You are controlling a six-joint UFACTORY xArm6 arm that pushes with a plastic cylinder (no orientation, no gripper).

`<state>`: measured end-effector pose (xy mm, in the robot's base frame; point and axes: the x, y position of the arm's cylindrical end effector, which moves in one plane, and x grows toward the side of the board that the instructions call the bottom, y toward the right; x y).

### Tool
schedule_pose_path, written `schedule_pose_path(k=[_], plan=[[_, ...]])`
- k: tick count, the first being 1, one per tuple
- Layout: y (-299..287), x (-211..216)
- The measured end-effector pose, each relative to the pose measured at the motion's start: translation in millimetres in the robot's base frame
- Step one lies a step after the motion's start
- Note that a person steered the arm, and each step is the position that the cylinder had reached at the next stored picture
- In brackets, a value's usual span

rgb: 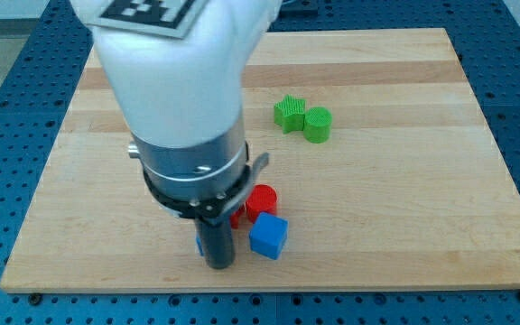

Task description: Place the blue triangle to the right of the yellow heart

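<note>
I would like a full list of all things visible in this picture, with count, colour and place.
Wooden board: one, light wood, fills most of the view.
Blue perforated base: one, blue, around the board.
Green blocks: two, upper middle, touching; star-like block left, round block right.
Red blocks: round one at lower centre; a second red piece mostly hidden beside it.
Blue cube: one, below the red round block.
Blue piece: small, half hidden left of the rod, shape unclear.
Yellow heart: not visible.
Arm: one, white and dark.
My tip: dark, left of the blue cube.
</note>
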<state>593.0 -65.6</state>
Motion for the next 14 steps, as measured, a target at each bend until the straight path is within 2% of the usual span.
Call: schedule_pose_path(k=[1, 3, 4, 5, 8, 10, 14], plan=[[-18.7, -20.6], [-61.9, -29.0], [-62.3, -46.8], [-60.9, -76.6], [-24.7, -93.2], [-24.7, -131.0], [0.8, -148.5]])
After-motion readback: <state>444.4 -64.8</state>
